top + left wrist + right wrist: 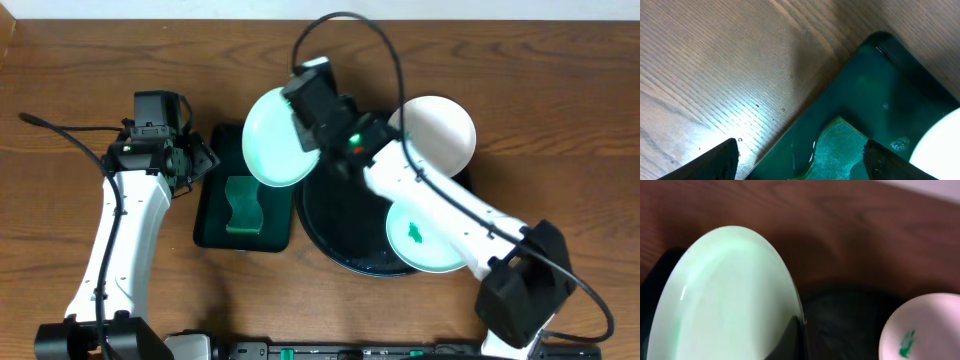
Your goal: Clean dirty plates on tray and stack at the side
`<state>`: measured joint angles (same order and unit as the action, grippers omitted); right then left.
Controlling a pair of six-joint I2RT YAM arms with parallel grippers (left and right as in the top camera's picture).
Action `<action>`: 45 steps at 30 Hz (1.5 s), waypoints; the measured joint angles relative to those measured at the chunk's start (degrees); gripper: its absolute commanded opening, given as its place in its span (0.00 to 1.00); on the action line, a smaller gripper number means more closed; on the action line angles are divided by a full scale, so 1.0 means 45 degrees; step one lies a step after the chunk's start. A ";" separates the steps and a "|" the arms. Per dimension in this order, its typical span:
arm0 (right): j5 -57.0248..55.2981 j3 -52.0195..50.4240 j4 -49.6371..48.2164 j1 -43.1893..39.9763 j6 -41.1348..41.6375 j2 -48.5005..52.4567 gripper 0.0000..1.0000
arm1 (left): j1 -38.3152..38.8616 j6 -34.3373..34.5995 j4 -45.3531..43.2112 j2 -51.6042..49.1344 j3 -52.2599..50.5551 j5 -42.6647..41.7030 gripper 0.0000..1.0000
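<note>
Landmark = the round black tray (345,215). On the tray's near-right part lies the smeared mint plate (410,250), flat, a green smear near its middle, its right side under the right arm. Left of the tray sits the small tray (210,225) with the green sponge (243,205) in it. Just past the small tray's far-left corner hovers the left gripper (205,160), jaws wide apart and holding nothing. Over the tray's far-left rim the right gripper (310,125) is clamped tight on the rim of the held mint plate (270,140), which is lifted and tilted. At the tray's far-right edge is the white plate (445,130); whether it rests on the rim or beside it I cannot tell. Risks: it is a thin pinch at one edge, so the held plate could pivot or slip and drop onto the small tray or the tray rim. The left arm must reach the sponge just near-left of that plate and could knock it. Views: the right wrist view shows a finger on the plate edge and a green smear on the white plate, which the right arm partly hides from overhead. The left wrist view shows wet drops in the small tray. Only overhead shows both arms and all three plates.
</note>
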<state>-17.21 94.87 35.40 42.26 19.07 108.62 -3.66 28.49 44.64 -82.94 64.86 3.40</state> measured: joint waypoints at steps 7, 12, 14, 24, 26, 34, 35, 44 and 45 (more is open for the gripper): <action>0.2472 0.0000 0.0753 -0.1817 0.0325 -0.0097 0.01 | 0.0000 0.0000 -0.0005 0.0000 0.0000 0.0000 0.80; 0.3254 0.0000 0.1656 -0.3220 0.0432 -0.0704 0.01 | 0.0000 0.0000 -0.0010 0.0000 0.0000 0.0000 0.80; 0.3410 0.0000 0.2089 -0.3934 0.0452 -0.1112 0.01 | 0.0000 0.0000 -0.0010 0.0000 0.0000 -0.0005 0.80; 0.3638 0.0000 0.3847 -0.7223 0.0544 -0.2176 0.01 | 0.0000 0.0000 -0.0005 0.0000 0.0000 0.0000 0.80; 0.3633 0.0000 0.4109 -0.8043 0.0544 -0.2249 0.01 | 0.0000 0.0000 -0.0005 0.0000 0.0000 0.0000 0.80; 0.3628 0.0000 0.5032 -1.0992 0.0544 -0.2273 0.01 | 0.0000 0.0000 -0.0005 0.0000 0.0000 -0.0005 0.80; 0.3619 0.0000 0.5085 -1.1230 0.0544 -0.2273 0.01 | 0.0000 0.0000 -0.0005 0.0000 0.0000 0.0000 0.80; 0.3633 0.0000 0.5722 -1.3464 0.0544 -0.2273 0.01 | 0.0000 0.0000 -0.0005 0.0000 0.0000 0.0000 0.80; 0.3594 0.0000 0.5833 -1.3750 0.0544 -0.2273 0.01 | 0.0000 0.0000 -0.0005 0.0000 0.0000 -0.0005 0.80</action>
<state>-1.04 94.87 61.65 -19.62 21.52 98.39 -3.66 28.49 44.62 -82.94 64.86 3.38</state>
